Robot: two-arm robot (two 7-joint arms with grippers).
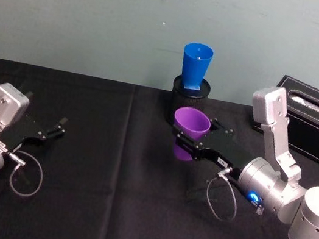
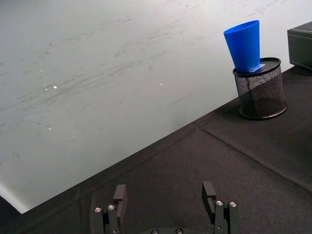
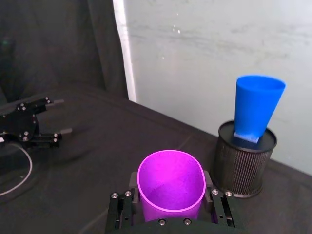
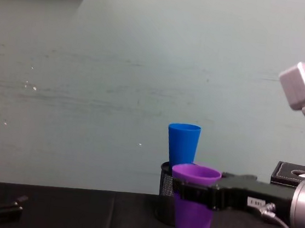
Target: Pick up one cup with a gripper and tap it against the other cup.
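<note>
The right gripper (image 1: 187,142) squeezes the purple cup (image 1: 191,124) tight, lifted up. The blue cup (image 1: 195,65) sits wobbly on the mesh holder (image 1: 188,103) — a hard tap could tip it. The left gripper (image 1: 59,125) rests open — empty.

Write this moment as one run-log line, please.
right pincer: holds purple cup lifted | blue cup: on mesh holder, untouched | left pincer: idle, open

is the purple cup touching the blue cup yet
Apart. The right wrist view shows dark cloth and wall between the purple cup, held in the right gripper, and the blue cup, which stands on the mesh holder.
</note>
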